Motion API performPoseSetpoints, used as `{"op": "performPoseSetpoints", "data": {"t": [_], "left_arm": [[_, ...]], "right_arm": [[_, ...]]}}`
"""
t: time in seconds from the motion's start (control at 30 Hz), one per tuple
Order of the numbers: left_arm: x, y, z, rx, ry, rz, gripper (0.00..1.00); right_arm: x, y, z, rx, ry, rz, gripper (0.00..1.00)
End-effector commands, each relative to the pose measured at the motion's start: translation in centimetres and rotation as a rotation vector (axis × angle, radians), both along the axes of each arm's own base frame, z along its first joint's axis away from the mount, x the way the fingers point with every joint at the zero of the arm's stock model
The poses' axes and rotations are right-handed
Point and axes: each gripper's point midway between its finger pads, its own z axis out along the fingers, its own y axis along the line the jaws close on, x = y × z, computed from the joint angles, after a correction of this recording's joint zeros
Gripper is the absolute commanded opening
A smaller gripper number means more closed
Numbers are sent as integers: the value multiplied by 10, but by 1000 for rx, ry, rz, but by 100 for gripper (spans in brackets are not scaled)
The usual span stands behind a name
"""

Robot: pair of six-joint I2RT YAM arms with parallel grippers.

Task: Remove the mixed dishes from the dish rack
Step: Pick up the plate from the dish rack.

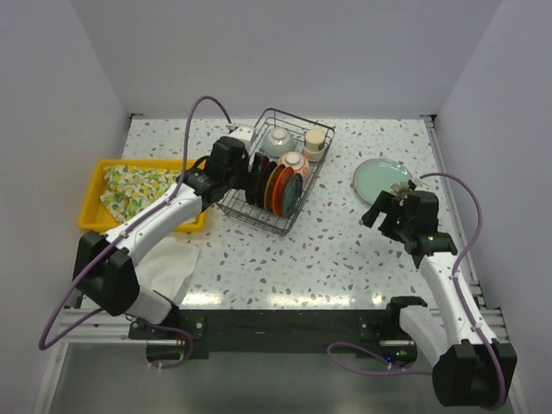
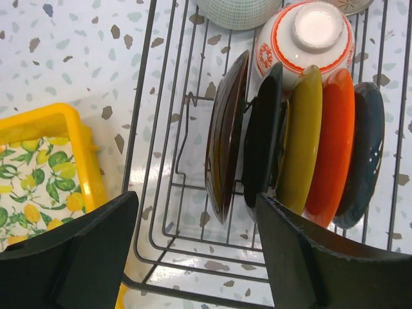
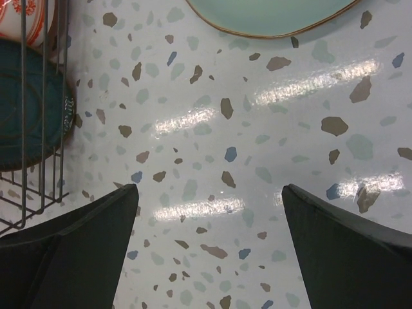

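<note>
Top view: stretched to the dish rack [image 1: 278, 222], left gripper [image 1: 241, 166] over its left rim; right gripper [image 1: 386, 207] low, well right of it.
Left wrist: wide apart, gripping nothing, above upright plates [image 2: 302, 141] inside the rack.
Right wrist: gaping, empty, over table [image 3: 212, 116], right of the rack.

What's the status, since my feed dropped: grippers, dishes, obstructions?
Left gripper open over dish rack, empty. Right gripper open, empty, near pale green plate on table. Five plates upright in rack; nothing blocking.

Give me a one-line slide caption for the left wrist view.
Left gripper open over five upright plates in the black wire dish rack, yellow tray alongside.
</note>
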Motion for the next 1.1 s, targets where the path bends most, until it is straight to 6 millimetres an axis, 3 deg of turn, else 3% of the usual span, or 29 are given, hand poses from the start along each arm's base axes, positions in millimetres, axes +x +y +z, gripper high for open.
{"op": "performPoseSetpoints", "data": {"t": [0.0, 0.2, 0.5, 1.07], "left_arm": [[22, 3, 25, 85, -83, 41, 75], [38, -10, 27, 102, -103, 45, 50], [49, -30, 2, 154, -69, 11, 46], [57, -28, -24, 209, -57, 36, 21]], "right_arm": [[0, 11, 14, -11, -47, 78, 98], [-3, 23, 13, -6, -48, 131, 98], [-6, 29, 10, -16, -38, 165, 98], [-6, 30, 6, -20, -22, 177, 98]]}}
